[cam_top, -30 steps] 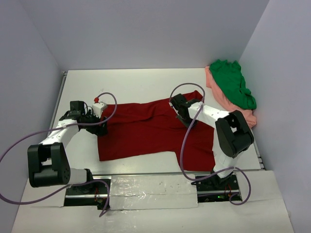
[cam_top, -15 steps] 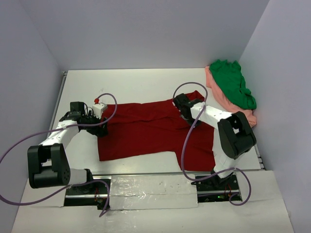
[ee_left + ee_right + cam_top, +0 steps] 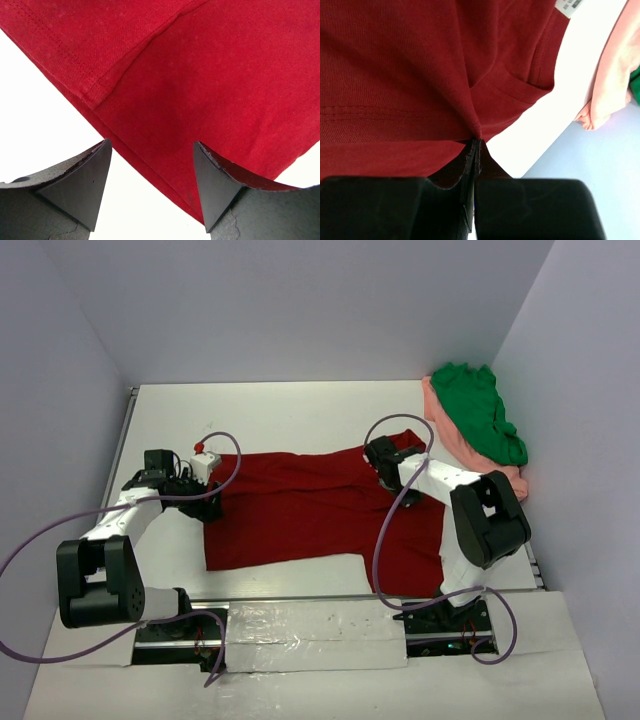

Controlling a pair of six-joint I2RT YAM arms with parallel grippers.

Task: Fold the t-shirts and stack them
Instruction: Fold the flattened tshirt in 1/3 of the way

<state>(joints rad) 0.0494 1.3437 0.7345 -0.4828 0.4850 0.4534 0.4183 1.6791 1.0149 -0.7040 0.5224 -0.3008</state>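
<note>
Dark red t-shirt (image 3: 300, 505) spread flat across the white table (image 3: 300, 405).
The green t-shirt (image 3: 478, 415) lies on the pink t-shirt (image 3: 510, 480) at the far right wall. The right gripper (image 3: 476, 145) is pinched tight on a fold of red cloth, and the left gripper (image 3: 151, 144) is spread wide over the shirt's left hem.

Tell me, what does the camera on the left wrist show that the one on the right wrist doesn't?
Only the left wrist camera shows the left gripper, its two fingers spread open astride a stitched edge of the dark red shirt. Only the right wrist camera shows the right gripper shut on a pinch of that shirt, plus the pale neck label, the pink shirt and a sliver of the green shirt. Both show the red cloth lying on the white table.
</note>
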